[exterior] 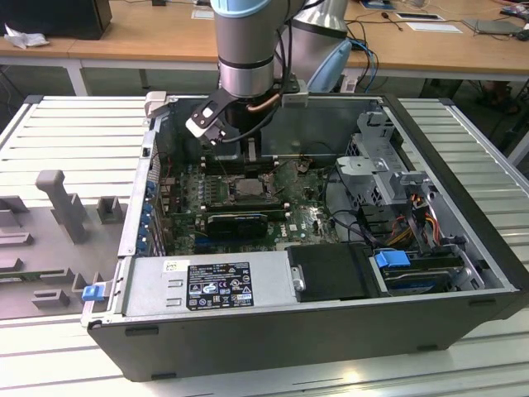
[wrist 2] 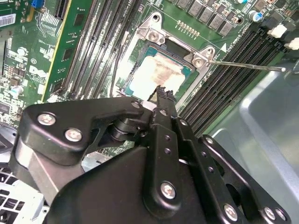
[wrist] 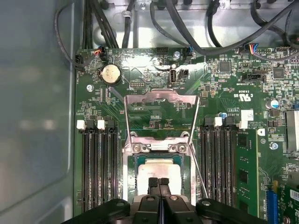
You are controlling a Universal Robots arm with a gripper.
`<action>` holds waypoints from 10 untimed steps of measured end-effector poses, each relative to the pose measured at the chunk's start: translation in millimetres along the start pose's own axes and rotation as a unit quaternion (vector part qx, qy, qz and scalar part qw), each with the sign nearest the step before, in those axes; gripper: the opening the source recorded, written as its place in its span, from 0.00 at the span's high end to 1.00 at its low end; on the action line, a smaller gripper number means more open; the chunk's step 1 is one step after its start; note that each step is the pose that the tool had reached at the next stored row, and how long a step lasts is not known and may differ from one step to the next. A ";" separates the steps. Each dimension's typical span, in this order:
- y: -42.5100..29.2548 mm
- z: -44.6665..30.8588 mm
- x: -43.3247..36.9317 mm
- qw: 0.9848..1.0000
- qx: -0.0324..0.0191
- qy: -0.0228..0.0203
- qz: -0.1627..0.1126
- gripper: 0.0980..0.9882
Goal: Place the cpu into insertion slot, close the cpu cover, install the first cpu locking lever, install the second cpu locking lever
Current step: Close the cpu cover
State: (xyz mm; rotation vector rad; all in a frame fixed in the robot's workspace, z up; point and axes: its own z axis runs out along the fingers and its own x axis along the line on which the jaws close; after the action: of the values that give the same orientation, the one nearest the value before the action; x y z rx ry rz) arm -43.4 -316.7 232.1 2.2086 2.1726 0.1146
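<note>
On slatted bench [exterior: 66,124], inside open case [exterior: 331,322], about eleven o'clock of its middle in the exterior view, hovers with gripper [exterior: 251,157] fingers [wrist: 153,184] pressed together over cpu [wrist: 145,173] lying in slot [wrist: 187,172], cover [wrist: 161,97] swung open; may well nudge cpu askew, jamming cover on closing.

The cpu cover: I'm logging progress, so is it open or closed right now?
Open. In the first wrist view the cpu cover is swung back, green board showing through its window, and the cpu lies uncovered.

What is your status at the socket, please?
Tool shut over the cpu, seated in the insertion slot. The cpu cover open. Lever unlatched alongside.
</note>
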 end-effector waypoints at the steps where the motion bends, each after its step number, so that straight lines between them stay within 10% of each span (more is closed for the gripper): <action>1: 5.9 0.7 0.1 1.000 0.000 0.000 0.000 0.99; 10: 13.7 -12.1 0.5 1.000 0.000 0.000 0.000 0.99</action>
State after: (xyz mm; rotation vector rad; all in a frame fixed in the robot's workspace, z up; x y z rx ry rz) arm -30.8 -316.7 245.2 2.2091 2.1727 0.1139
